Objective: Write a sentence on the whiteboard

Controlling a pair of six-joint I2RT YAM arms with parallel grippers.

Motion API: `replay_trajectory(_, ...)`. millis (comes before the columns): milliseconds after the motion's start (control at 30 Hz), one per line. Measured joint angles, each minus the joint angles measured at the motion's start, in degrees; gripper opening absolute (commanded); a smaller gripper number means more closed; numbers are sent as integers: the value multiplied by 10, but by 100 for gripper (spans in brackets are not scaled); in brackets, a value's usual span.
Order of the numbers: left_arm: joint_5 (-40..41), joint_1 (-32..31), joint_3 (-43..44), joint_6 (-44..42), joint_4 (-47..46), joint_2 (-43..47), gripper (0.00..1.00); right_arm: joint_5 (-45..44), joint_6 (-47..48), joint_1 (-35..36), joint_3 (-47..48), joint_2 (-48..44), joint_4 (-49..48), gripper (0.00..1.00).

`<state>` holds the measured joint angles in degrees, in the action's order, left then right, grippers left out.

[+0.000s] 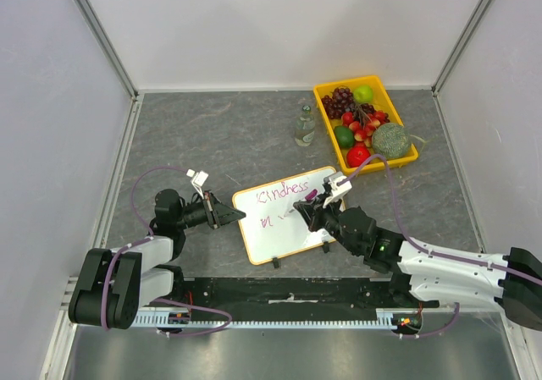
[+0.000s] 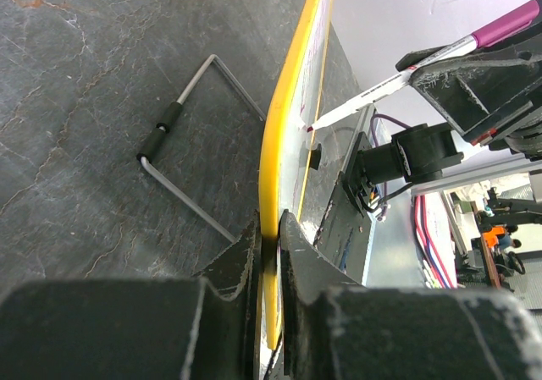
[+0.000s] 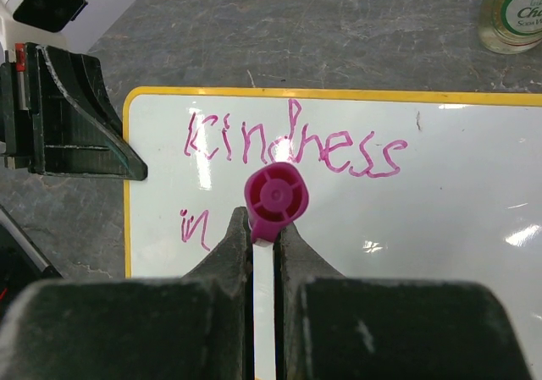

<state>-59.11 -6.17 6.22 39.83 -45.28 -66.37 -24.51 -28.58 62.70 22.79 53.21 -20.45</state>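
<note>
Top external view gives you one whiteboard (image 1: 284,236) standing tilted on the grey table (image 1: 212,134) between your two arms. At its left rim, the left gripper (image 1: 229,217) is clamped on the yellow edge, and one wire stand (image 2: 161,136) shows beside it. The sentence (image 1: 284,192) counts two purple-pink words, "Kindness" above "in". Next, the right gripper (image 1: 309,213) is pinched tight on one pink-capped marker (image 3: 276,195), tip at the board, its cap blocking part of the surface between the lines. Farther right stand one glass bottle (image 1: 305,126) and one yellow fruit tray (image 1: 398,158).
</note>
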Motion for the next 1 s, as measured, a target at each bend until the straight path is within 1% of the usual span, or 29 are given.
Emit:
replay_trajectory(567,0,0,0,0,0,0,2,-15,-9,-6,0,8,-21,0)
replay_trajectory(1000,0,0,0,0,0,0,2,2,-11,-7,-9,6,-26,0)
